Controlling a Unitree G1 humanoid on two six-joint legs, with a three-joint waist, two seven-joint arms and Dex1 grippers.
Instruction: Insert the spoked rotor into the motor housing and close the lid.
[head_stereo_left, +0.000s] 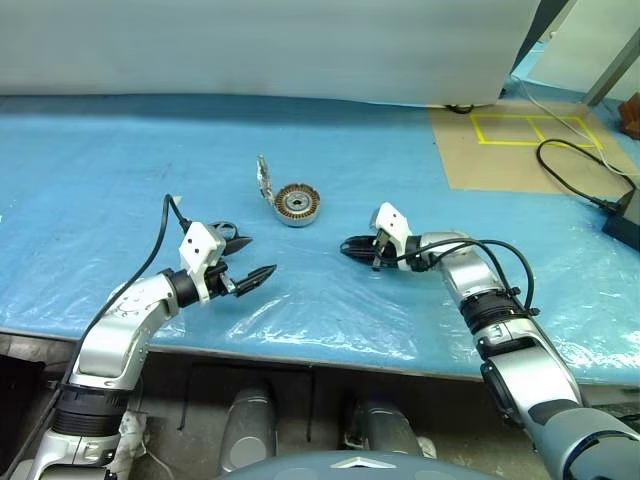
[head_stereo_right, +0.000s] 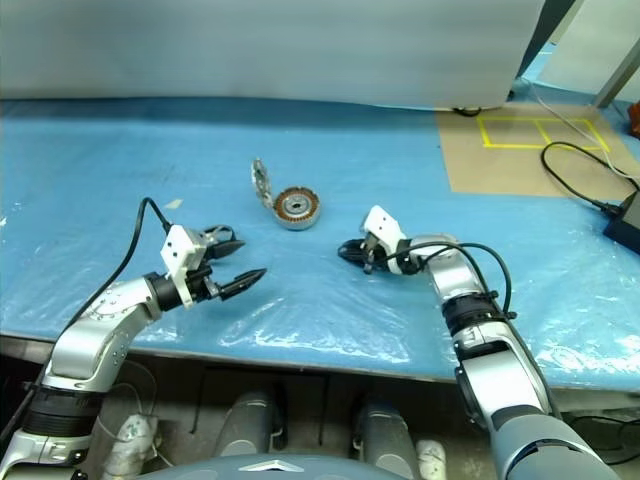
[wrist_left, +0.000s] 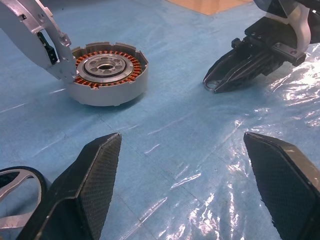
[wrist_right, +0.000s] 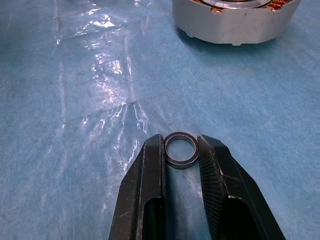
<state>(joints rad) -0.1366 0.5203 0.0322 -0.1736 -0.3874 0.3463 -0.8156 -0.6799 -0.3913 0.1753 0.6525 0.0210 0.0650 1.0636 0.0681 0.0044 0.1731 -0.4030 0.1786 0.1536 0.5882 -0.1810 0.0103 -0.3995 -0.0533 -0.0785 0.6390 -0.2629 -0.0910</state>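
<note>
Nearest, the left gripper (head_stereo_left: 247, 257) hovers with fingers spread wide beside the spoked rotor (wrist_left: 17, 196) on the blue plastic sheet (head_stereo_left: 90, 170). Opposite, the right gripper (wrist_right: 181, 148) pinches a small ring (wrist_right: 180, 149). Farther back sits the motor housing (head_stereo_left: 297, 204), with the lid (head_stereo_left: 264, 178) leaning upright against it.

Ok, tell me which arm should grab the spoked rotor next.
Left. The left end effector is open, with the spoked rotor right beside it; the right end effector is shut on a small ring.
</note>
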